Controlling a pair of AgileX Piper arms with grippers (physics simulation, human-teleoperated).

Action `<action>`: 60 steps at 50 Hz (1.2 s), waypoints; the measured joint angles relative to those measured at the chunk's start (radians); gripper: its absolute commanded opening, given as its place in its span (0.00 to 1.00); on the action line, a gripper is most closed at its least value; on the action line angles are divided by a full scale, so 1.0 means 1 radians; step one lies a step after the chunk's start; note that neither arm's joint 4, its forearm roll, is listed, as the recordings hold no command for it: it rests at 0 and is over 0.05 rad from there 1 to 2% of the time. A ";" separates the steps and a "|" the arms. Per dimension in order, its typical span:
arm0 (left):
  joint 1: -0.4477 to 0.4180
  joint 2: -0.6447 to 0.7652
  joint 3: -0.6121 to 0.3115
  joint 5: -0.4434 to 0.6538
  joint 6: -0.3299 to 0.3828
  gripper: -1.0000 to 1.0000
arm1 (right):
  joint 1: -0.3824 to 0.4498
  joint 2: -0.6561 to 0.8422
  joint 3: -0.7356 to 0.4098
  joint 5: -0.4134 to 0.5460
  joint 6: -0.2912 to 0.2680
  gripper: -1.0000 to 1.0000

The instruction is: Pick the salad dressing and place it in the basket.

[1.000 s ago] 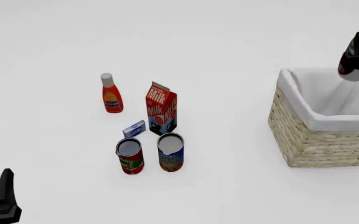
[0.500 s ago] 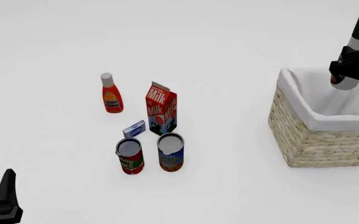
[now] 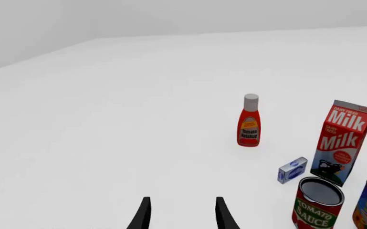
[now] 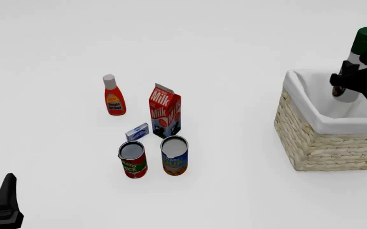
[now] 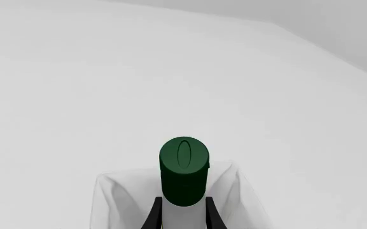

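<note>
The salad dressing [image 4: 366, 40], a white bottle with a dark green cap, hangs tilted over the basket [image 4: 320, 145], its lower end just inside the white-lined rim. My right gripper [image 4: 350, 72] is shut on the bottle's body below the cap. From the right wrist, the green cap [image 5: 183, 164] fills the middle between the fingers [image 5: 151, 215], with the basket lining [image 5: 107, 198] below it. My left gripper [image 4: 5, 202] sits low at the near left corner, open with nothing between its fingers [image 3: 141, 217], far from the groceries.
A group of groceries stands mid-table: a red ketchup bottle [image 4: 113, 98], a milk carton [image 4: 164, 110], a small blue box [image 4: 137, 131], a tomato sauce can [image 4: 133, 160] and a soup can [image 4: 174, 156]. The left wrist view shows the ketchup [image 3: 249, 121] and milk [image 3: 342, 143].
My right gripper has carried the salad dressing leftward and down, from the basket's far right edge to over its inside. The green cap has come into view. The left arm stayed put.
</note>
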 measured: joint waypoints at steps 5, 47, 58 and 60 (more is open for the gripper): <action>-0.001 0.000 0.000 0.002 -0.002 1.00 | -0.003 0.013 0.007 -0.009 0.002 0.00; -0.001 0.000 0.000 0.005 0.002 1.00 | -0.007 0.132 0.017 -0.066 0.030 1.00; 0.000 0.000 0.000 0.006 0.001 1.00 | -0.001 0.136 0.007 -0.060 0.040 1.00; 0.001 0.000 0.000 0.006 0.001 1.00 | 0.000 0.136 0.005 -0.059 0.041 1.00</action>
